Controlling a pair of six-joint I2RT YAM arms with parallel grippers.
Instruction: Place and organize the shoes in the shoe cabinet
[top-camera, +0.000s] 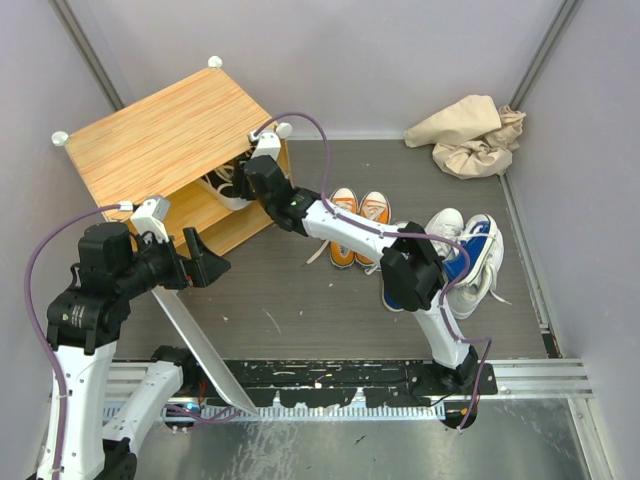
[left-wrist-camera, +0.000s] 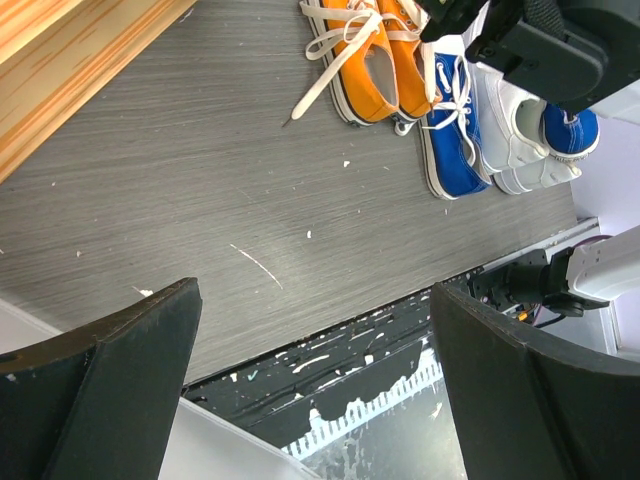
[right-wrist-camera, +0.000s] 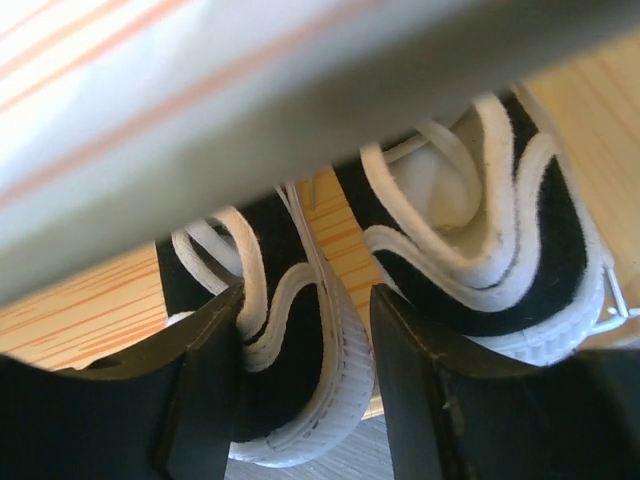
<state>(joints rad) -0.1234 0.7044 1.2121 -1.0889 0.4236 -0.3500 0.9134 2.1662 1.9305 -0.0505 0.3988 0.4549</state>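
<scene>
The shoe cabinet (top-camera: 165, 135) stands at the back left, its wood-grain top toward the camera and its front open. A pair of black shoes (top-camera: 228, 180) with white laces lies inside. My right gripper (top-camera: 255, 180) reaches into the opening. In the right wrist view its jaws stand open around the heel of one black shoe (right-wrist-camera: 290, 360), with a small gap at the right finger. The other black shoe (right-wrist-camera: 500, 250) lies beside it on the wooden shelf (right-wrist-camera: 340, 230). Orange shoes (top-camera: 358, 225), white shoes (top-camera: 445, 225) and blue shoes (top-camera: 470, 250) sit on the floor. My left gripper (top-camera: 205, 262) hovers open and empty.
The cabinet's white front panel (top-camera: 200, 340) slopes down toward the near edge, just under my left gripper. A crumpled beige cloth (top-camera: 470, 135) lies in the back right corner. Walls close in on both sides. A black rail (top-camera: 340, 380) runs along the front.
</scene>
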